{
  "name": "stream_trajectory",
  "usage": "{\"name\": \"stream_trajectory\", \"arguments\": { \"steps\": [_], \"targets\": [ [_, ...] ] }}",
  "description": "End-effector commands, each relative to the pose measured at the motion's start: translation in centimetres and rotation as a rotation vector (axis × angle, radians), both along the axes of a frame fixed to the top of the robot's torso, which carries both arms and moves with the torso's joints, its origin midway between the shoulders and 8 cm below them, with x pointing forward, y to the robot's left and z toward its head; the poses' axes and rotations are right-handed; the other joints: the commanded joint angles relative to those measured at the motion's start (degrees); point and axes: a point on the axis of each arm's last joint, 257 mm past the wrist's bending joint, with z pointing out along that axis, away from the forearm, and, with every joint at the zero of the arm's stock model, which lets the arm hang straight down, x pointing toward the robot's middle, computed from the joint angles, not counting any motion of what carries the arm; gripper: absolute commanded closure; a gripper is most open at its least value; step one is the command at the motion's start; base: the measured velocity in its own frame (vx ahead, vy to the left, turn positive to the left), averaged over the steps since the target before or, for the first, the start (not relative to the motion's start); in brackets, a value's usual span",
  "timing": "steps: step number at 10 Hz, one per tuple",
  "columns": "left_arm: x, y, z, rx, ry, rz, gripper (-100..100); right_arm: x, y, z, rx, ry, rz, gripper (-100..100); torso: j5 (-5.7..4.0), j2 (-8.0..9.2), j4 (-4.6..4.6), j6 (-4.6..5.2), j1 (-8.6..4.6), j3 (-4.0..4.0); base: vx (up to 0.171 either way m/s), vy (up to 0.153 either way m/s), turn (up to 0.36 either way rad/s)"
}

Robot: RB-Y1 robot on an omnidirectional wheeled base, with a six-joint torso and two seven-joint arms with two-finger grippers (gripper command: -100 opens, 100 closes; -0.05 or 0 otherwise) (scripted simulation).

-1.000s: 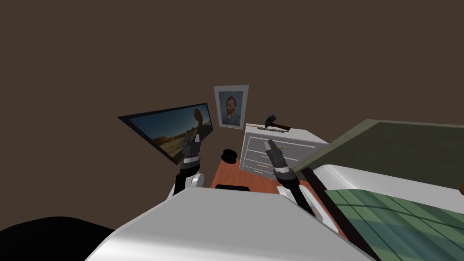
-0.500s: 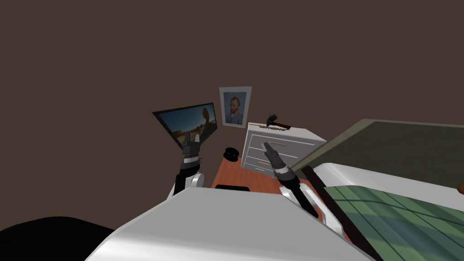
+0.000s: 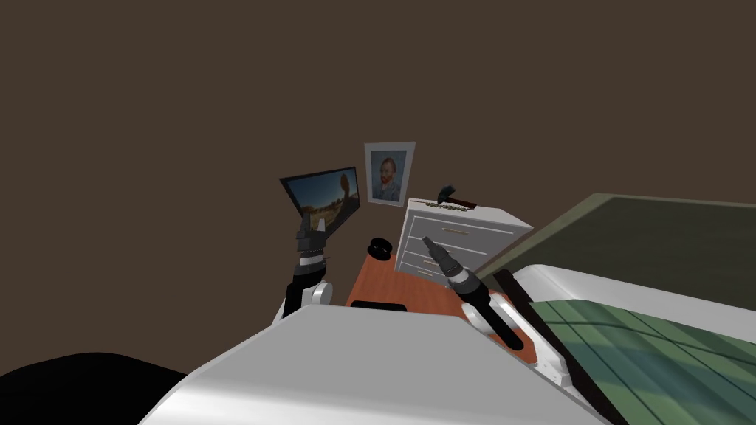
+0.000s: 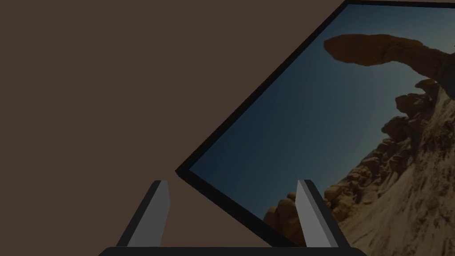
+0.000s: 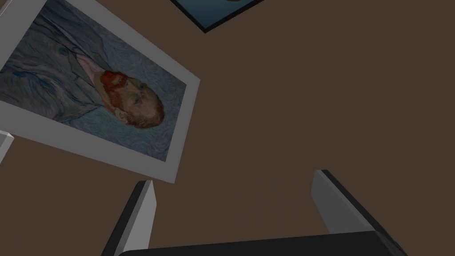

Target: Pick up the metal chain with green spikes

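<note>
A thin pale chain with greenish bits [image 3: 445,207] lies along the front edge of the top of a white chest of drawers [image 3: 472,240] against the far wall. My right gripper [image 3: 427,241] is raised in front of the drawer fronts, below the chain and apart from it; its fingers [image 5: 142,213] stand open with nothing between them. My left gripper [image 3: 308,221] is held up to the left, in front of a landscape picture, and its fingers [image 4: 153,213] are open and empty.
A dark-headed hammer [image 3: 449,196] lies on the chest top just behind the chain. A round black object [image 3: 379,248] sits on the red-brown floor [image 3: 399,284] beside the chest. A bed with green bedding [image 3: 650,347] fills the right side. A framed portrait [image 3: 389,173] hangs on the wall.
My whole view has swung: the landscape picture and portrait have slid right toward the chest. The right gripper has sunk lower and a little left against the drawer fronts.
</note>
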Motion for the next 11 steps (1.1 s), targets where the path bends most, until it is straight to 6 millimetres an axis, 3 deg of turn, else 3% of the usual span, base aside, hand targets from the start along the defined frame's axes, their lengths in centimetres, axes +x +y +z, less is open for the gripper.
{"name": "stream_trajectory", "arguments": {
  "steps": [1,4,6,11],
  "targets": [
    [0.0,0.0,0.0,0.000,0.000,0.000,0,-0.2,0.2,-0.6,-0.053,0.007,0.025,-100,0.00,0.00,0.00,0.00,0.00,0.00,-0.089,0.047,0.042],
    [0.0,0.0,0.0,0.000,0.000,0.000,0,-0.2,0.2,-2.8,-0.186,0.022,0.075,-100,0.02,-0.12,-0.02,0.02,0.04,-0.06,-0.079,0.051,0.062],
    [0.0,0.0,0.0,0.000,0.000,0.000,0,-0.4,0.1,-3.1,-0.220,0.027,0.090,-100,0.00,-0.13,-0.02,0.02,-0.02,-0.07,-0.048,0.026,0.024],
    [0.0,0.0,0.0,0.000,0.000,0.000,0,-0.3,-1.5,-6.7,-0.454,0.056,0.164,-100,-0.01,-0.26,-0.05,0.02,-0.07,-0.14,-0.041,0.029,0.067]
  ]
}}
